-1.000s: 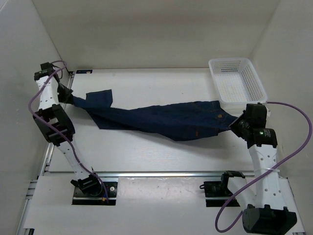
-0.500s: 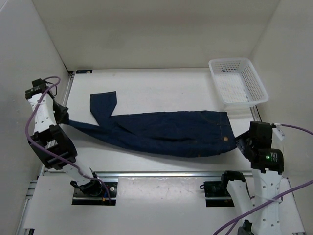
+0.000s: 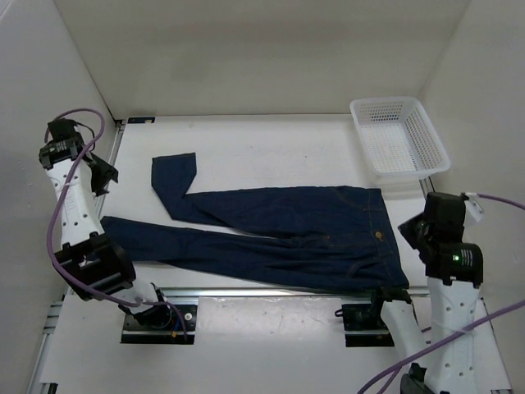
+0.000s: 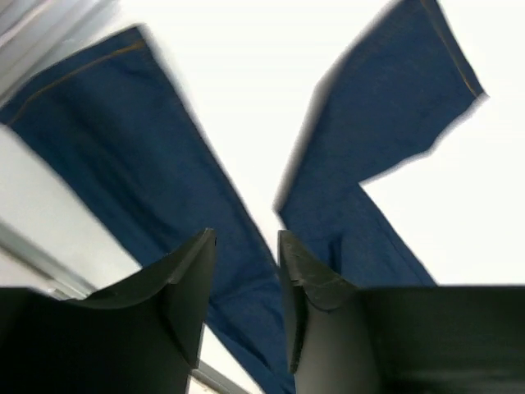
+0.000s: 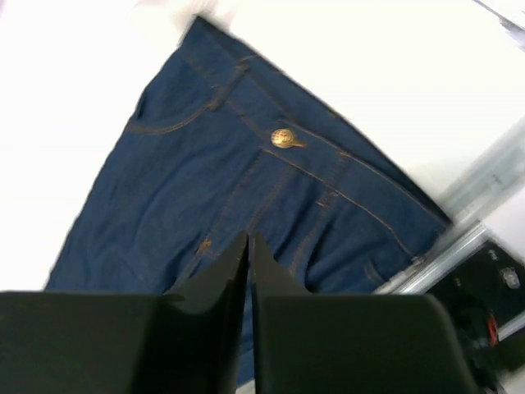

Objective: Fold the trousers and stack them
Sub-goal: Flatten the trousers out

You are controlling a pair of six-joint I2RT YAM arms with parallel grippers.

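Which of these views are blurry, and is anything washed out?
Top view: sharp, evenly lit, jeans crisp. Left wrist: leg edges smeared, table blown out white, fingers sharp. Right wrist: waistband edge blurred, button readable.

White table [image 3: 246,139], trousers [image 3: 279,234] flat across it, basket [image 3: 399,135] at far-right corner

White-walled work cell, seen from above.
A white table [image 3: 271,139] is boxed in by plain white walls [image 3: 262,57] at the back and both sides. A metal rail [image 3: 271,290] runs along its near edge, a white mesh basket [image 3: 385,101] sits at the far right corner, and the light is even and soft.
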